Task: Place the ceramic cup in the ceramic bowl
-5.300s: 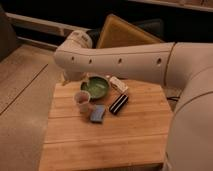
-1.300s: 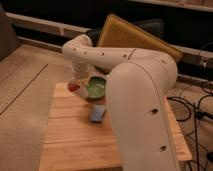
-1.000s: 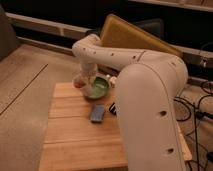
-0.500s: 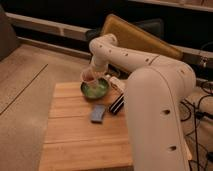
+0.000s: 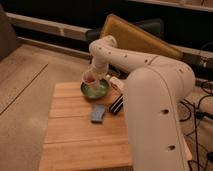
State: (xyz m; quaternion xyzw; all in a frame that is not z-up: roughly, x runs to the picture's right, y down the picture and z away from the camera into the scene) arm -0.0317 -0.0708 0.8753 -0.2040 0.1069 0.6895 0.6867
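The ceramic cup, pale cream with a reddish-brown inside, hangs upright over the left part of the green ceramic bowl. I cannot tell whether it touches the bowl. The bowl stands at the back of the wooden table. My gripper reaches down from the big white arm and is shut on the cup, right above the bowl. The arm hides the right side of the table.
A blue-grey block lies in front of the bowl. A black bar lies to its right, partly under the arm. A small white object sits right of the bowl. A tan padded chair stands behind.
My gripper has carried the cup up and to the right, from the table's left side to above the green bowl. The bowl, block and bar have not moved.
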